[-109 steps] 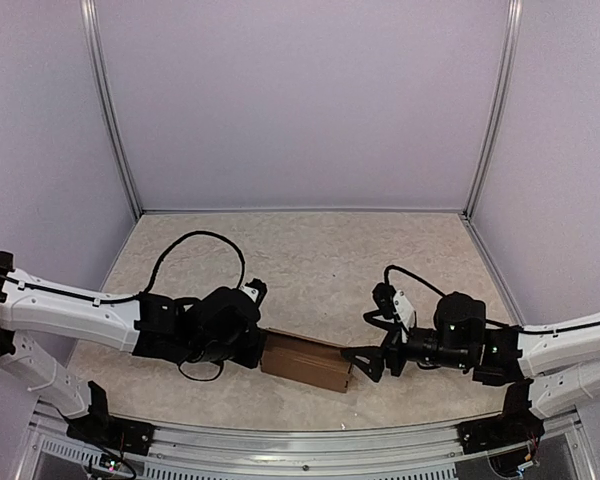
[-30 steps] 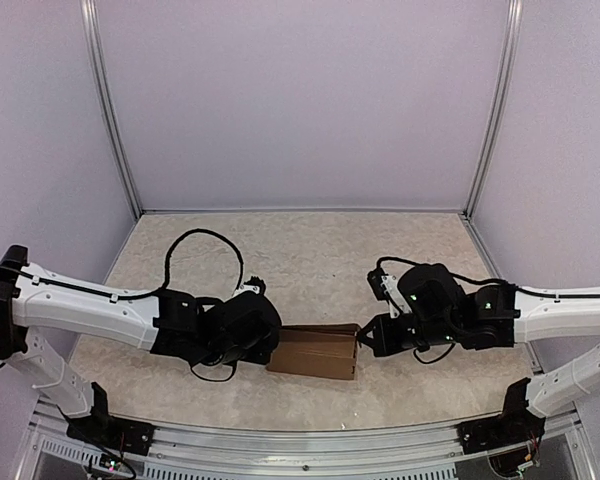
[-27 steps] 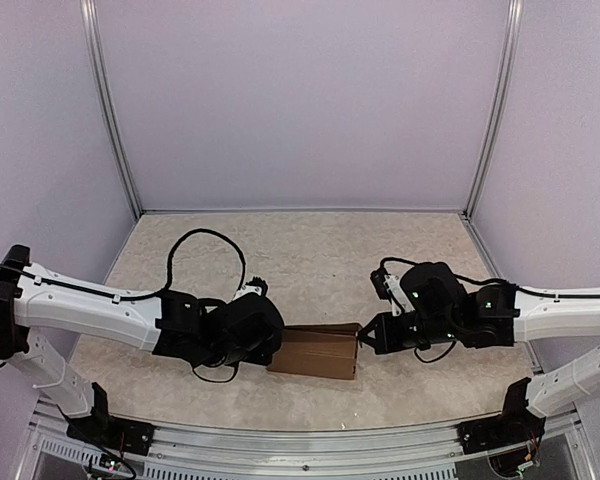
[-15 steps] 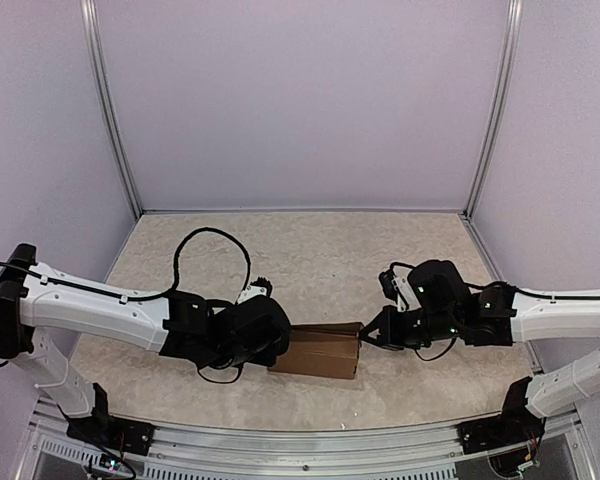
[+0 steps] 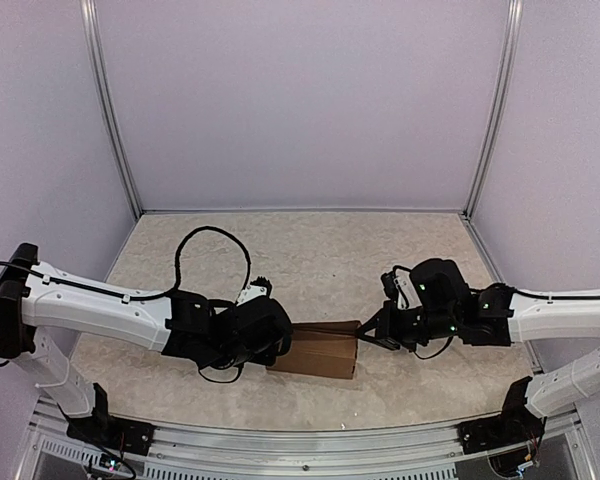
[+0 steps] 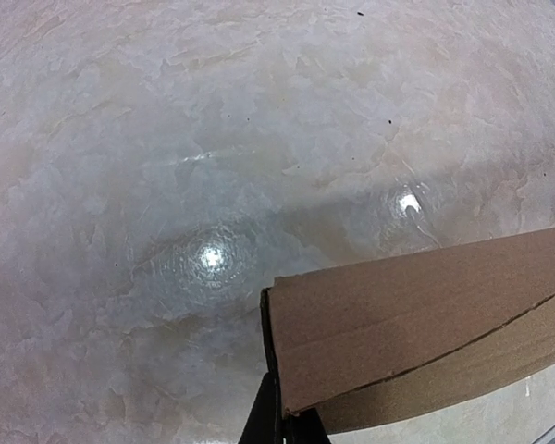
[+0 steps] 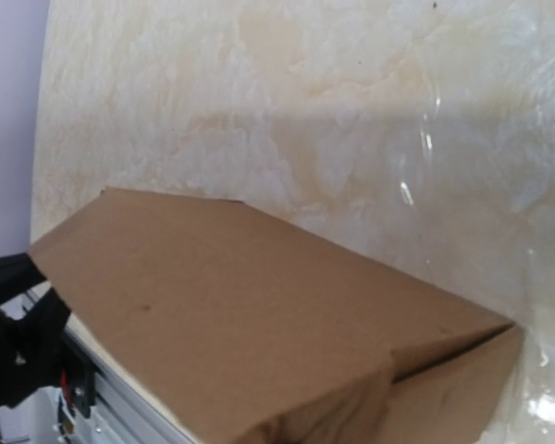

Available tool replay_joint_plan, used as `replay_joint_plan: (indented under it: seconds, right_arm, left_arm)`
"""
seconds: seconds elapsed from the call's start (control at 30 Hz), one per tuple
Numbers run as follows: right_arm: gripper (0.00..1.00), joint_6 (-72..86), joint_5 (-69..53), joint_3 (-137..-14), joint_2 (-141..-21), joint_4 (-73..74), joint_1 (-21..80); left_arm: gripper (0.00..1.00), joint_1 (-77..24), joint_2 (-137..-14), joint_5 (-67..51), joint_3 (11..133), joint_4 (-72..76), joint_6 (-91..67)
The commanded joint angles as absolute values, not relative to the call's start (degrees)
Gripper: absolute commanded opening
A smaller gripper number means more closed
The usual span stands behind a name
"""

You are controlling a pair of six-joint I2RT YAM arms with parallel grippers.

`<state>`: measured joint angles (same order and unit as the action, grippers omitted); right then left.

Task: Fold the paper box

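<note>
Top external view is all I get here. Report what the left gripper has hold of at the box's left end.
Observer: The left wrist view shows the left gripper shut, its fingertips pinching the end corner of the paper box by its top panel.
Operator: Describe that panel's long edge.
Observer: It overlaps a lower flap, with a thin dark seam between them, so the two are not flush.
Operator: Now report the right end.
Observer: The right wrist view shows the top panel meeting a lower flap, with a thin dark seam between them. The fingers of the right gripper do not show in that view.
</note>
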<state>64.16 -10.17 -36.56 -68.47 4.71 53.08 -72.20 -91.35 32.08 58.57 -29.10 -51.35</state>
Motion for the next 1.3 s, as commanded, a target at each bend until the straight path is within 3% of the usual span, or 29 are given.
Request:
replay_joint_plan:
  seconds: [0.0, 0.67, 1.27]
  right_arm:
    - [0.00, 67.4, -12.3, -35.0, -69.1, 2.0, 52.7]
    - [0.00, 75.5, -12.7, -30.2, -67.4, -5.7, 51.0]
    - [0.00, 65.9, -11.3, -27.5, -63.6, 2.6, 51.0]
  left_arm:
    - [0.00, -72.5, -94.6, 28.4, 56.7, -35.9, -52.1]
    - [0.00, -72.9, -95.0, 28.5, 57.0, -36.0, -52.2]
    - [0.00, -72.9, -95.0, 28.6, 57.0, -36.2, -52.7]
